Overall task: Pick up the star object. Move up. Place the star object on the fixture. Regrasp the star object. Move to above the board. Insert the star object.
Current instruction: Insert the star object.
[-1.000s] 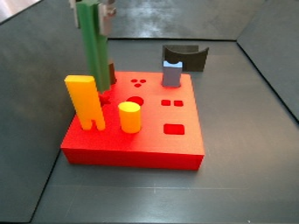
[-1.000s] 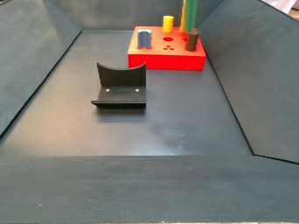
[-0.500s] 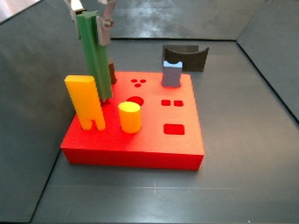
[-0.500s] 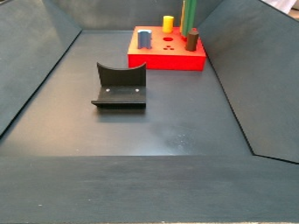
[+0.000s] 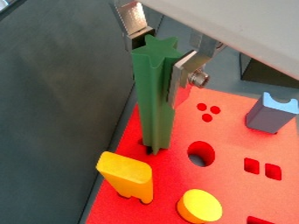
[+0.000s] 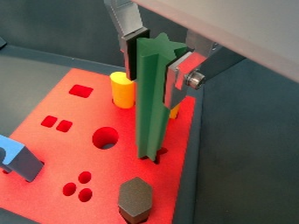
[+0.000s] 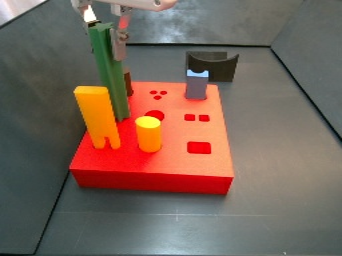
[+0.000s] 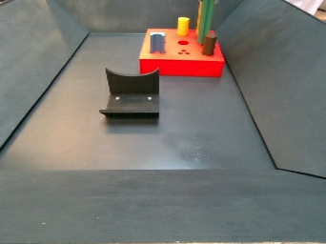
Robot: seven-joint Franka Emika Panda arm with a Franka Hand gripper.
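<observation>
The star object (image 5: 156,101) stands upright in the board (image 5: 239,187), its top between the parted end effector (image 5: 163,45) plates; the wrist views and the close side view show this gap.

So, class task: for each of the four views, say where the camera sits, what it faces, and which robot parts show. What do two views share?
Wrist view: above the board, looking down the bar; claw fingers show.
Wrist view: opposite side of the bar; claw shows.
Side view: close, at the board's front; claw at the bar's top.
Side view: far, past the fixture; no claw visible.
All share bar and board.
</observation>
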